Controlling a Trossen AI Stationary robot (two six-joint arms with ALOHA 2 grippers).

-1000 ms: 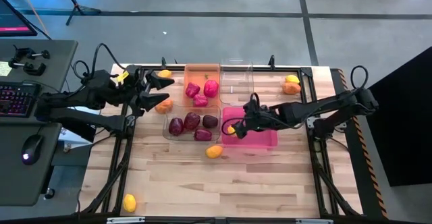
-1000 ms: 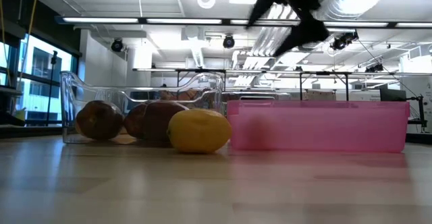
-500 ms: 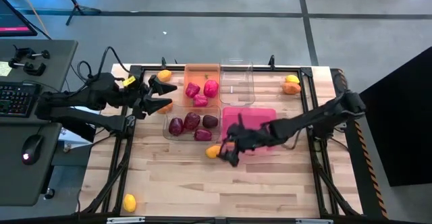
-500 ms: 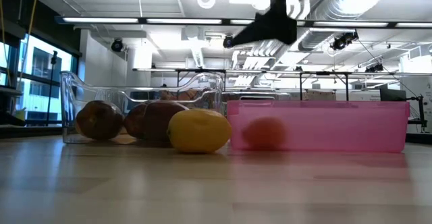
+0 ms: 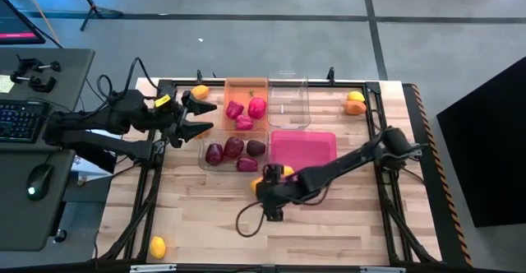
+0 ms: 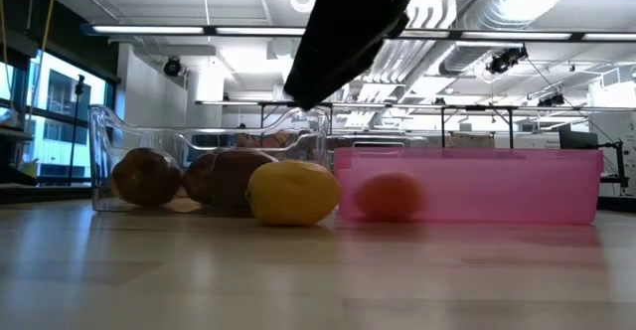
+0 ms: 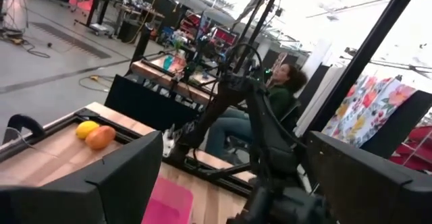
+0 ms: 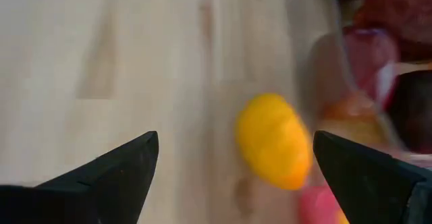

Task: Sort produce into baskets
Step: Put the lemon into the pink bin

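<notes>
Four baskets sit together mid-table: one bin [image 5: 246, 92] with three fruits beside an empty bin [image 5: 288, 100], and nearer the front a bin [image 5: 215, 162] with four fruits beside the fourth bin [image 5: 304, 145]. A loose fruit [image 5: 261, 184] lies just in front of their junction, under the right gripper [image 5: 267, 197]. Two fruits [image 5: 354, 102] lie at the far right corner, one [image 5: 157, 246] at the near left.

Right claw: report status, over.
Right claw open, empty, over the table short of yellow fruit beside the clear bin. Left claw open, waiting by orange bin. Path unobstructed.
</notes>
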